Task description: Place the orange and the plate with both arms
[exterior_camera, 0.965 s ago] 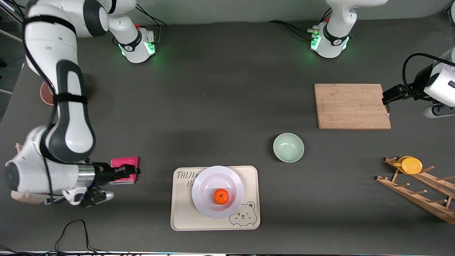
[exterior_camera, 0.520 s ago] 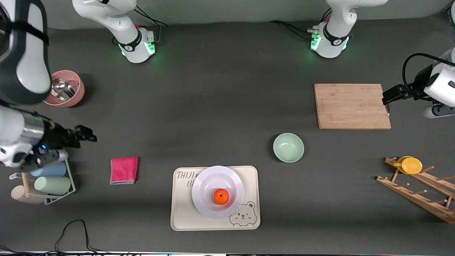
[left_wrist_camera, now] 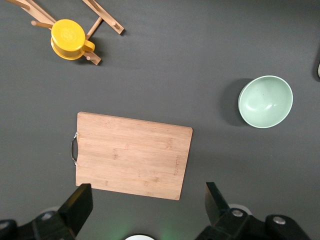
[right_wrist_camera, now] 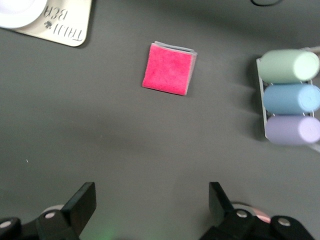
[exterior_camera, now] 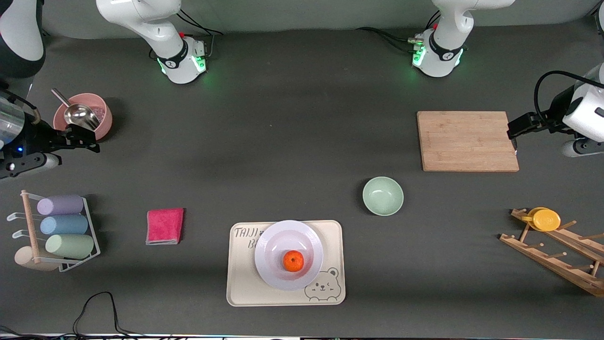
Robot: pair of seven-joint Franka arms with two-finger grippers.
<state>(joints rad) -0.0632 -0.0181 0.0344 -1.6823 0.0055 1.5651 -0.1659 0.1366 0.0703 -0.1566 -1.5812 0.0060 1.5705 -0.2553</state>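
The small orange (exterior_camera: 293,260) lies in the pale white-lavender plate (exterior_camera: 271,264), which rests on a cream tray with a bear drawing (exterior_camera: 330,293) near the front camera. My right gripper (exterior_camera: 89,139) is open and empty, up in the air beside the pink bowl at the right arm's end of the table. My left gripper (exterior_camera: 513,138) is open and empty, over the edge of the wooden cutting board (exterior_camera: 467,140) at the left arm's end. The plate's edge (right_wrist_camera: 15,12) shows in the right wrist view.
A mint-green bowl (exterior_camera: 382,195) sits between tray and board. A pink cloth (exterior_camera: 164,225) lies beside the tray. A pink bowl with a metal scoop (exterior_camera: 82,116), a rack of pastel cups (exterior_camera: 61,225), and a wooden rack with a yellow cup (exterior_camera: 546,219) stand at the table's ends.
My right arm has swung away from the pink cloth, up toward the pink bowl, uncovering the cup rack. The left arm, orange and plate have not moved.
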